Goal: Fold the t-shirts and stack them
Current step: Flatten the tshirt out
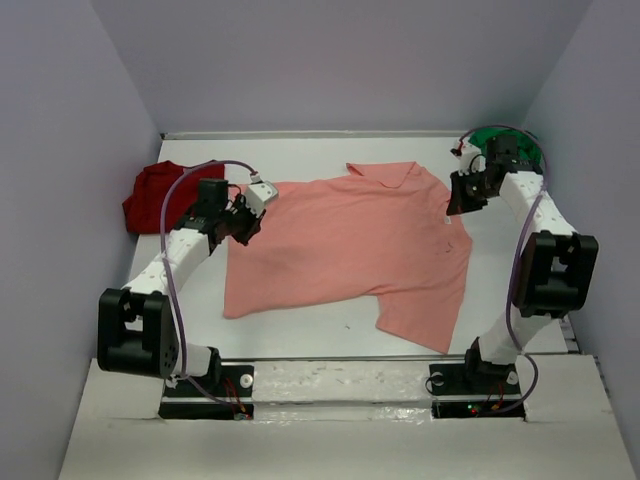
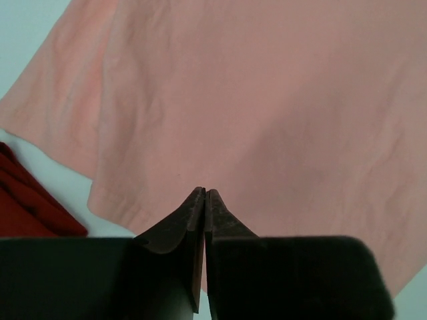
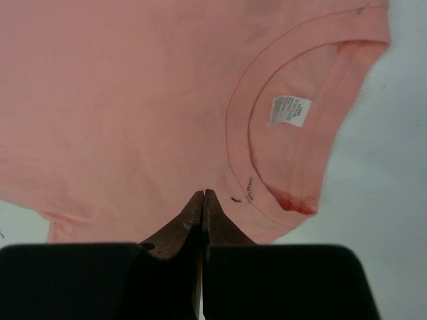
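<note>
Top view, upper right: bright green shirt [image 1: 484, 136] mostly hidden behind right arm [image 1: 525, 200]; only a rim shows, and its shape cannot be told. Left wrist view, lower left: dark red shirt [image 2: 27, 207] cut off by the frame edge and by the dark body of the left gripper [image 2: 203, 195]. Both wrist views: salmon-pink shirt [image 2: 267, 113] overruns the frame. Right wrist view: neck label [image 3: 289, 111] print too small to read; dark marks [image 3: 235, 199] near the collar, nature unclear.

A white table [image 1: 330, 340] is filling the middle of the scene. A pale lilac-grey back wall [image 1: 340, 60], a left wall [image 1: 50, 200] and a right wall [image 1: 610, 150] are closing it in on three sides. Soft, even light is falling on everything (only faint shadows are showing). A white ledge [image 1: 340, 440] is running along the near edge.
</note>
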